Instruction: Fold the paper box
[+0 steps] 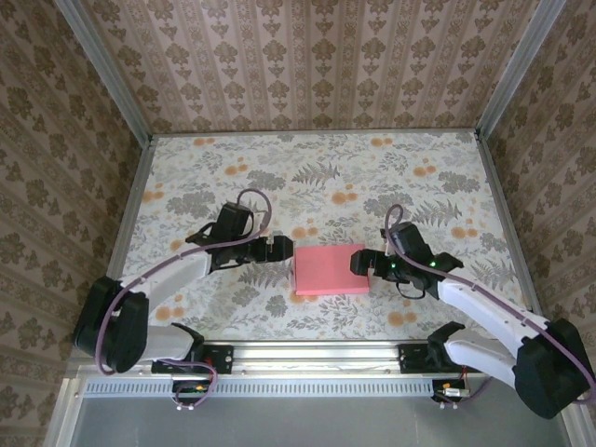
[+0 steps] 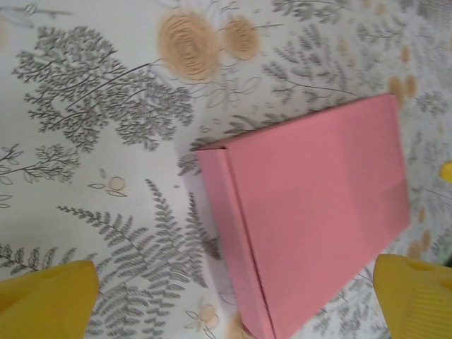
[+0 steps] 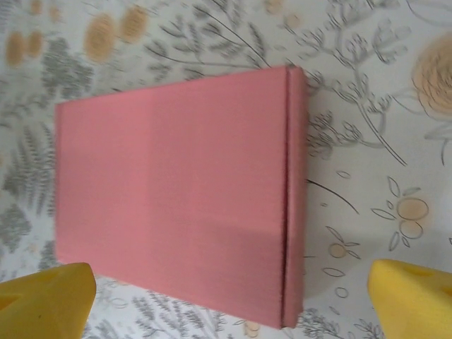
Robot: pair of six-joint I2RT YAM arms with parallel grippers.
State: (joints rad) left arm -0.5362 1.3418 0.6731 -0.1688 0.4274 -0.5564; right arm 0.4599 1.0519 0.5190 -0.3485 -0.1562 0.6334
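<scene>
The paper box (image 1: 330,270) lies flat and closed on the table, salmon-pink lid up, between the two arms. In the left wrist view the box (image 2: 318,212) shows its left side wall and top. The right wrist view has the box (image 3: 176,191) with its right side wall. My left gripper (image 1: 283,250) hovers at the box's left edge, open, its yellow fingertips (image 2: 49,300) wide apart above the table. At the box's right edge my right gripper (image 1: 365,264) is open too, yellow fingertips (image 3: 413,296) spread over the box's right end. Neither holds anything.
The table (image 1: 186,168) has a floral, leaf-patterned cloth. Patterned walls (image 1: 307,56) close in the back and both sides. A metal rail (image 1: 317,354) with the arm bases runs along the near edge.
</scene>
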